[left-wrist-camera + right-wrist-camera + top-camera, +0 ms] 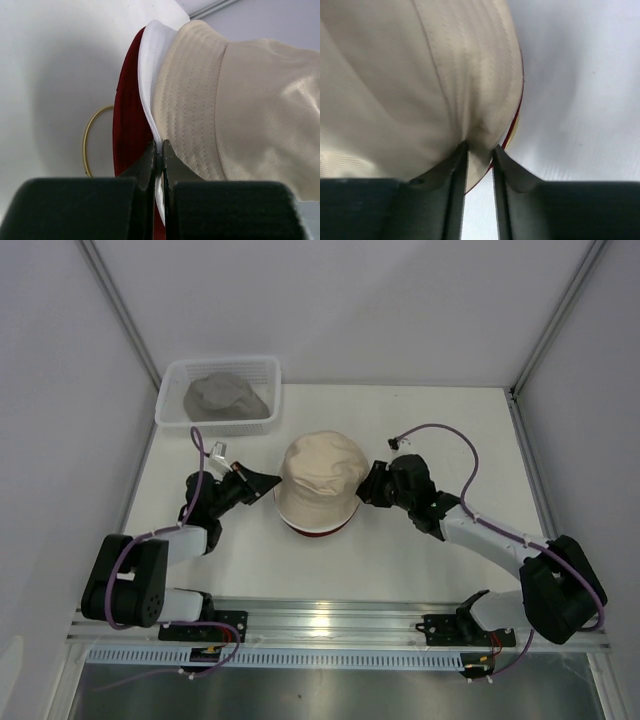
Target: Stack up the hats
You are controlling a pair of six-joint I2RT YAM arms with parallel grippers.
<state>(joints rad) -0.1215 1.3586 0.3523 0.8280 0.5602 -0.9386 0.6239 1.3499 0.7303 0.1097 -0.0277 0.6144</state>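
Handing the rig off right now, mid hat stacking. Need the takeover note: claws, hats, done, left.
Left claw: shut, pinching the white hat brim on the stack's left side.
Right claw: jaws slightly apart around the cream hat brim; can't tell if it grips.
Hats: dark red hat at the bottom, white on it, cream on top, mid-table. Grey hat lies in the white basket, far left.
Done: three stacked.
Left: let go of both brims, fetch the grey hat, put it on top.
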